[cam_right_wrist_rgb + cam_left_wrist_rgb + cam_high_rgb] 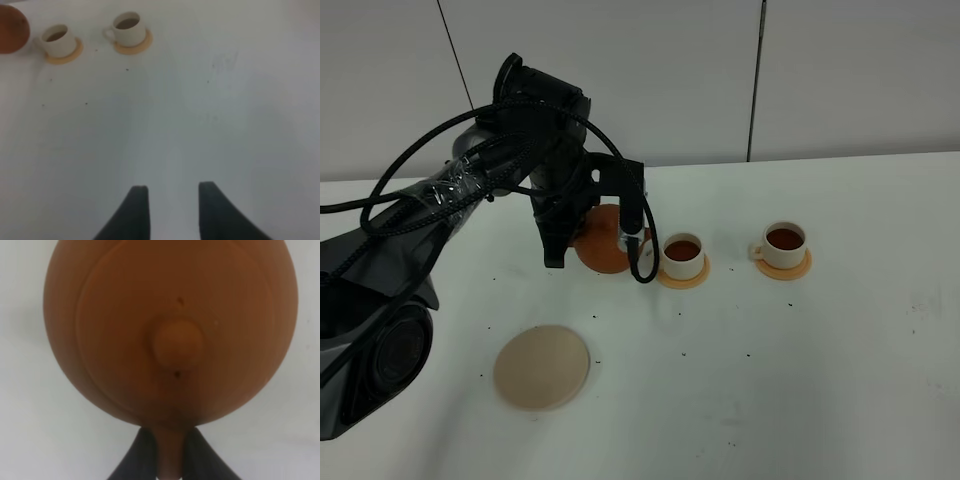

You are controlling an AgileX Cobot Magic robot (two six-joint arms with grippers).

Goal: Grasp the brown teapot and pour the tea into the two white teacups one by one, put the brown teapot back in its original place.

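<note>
Brown teapot upright, handle in left end effector

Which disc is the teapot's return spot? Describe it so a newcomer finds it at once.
Start from the left arm's black bulk over the white table, where its fingers pinch the brown teapot by the handle. Nearer the camera than that teapot, alone on the table, lies the pale beige coaster. It is flat, bare and much wider than the small orange saucers under the two white teacups.
</note>
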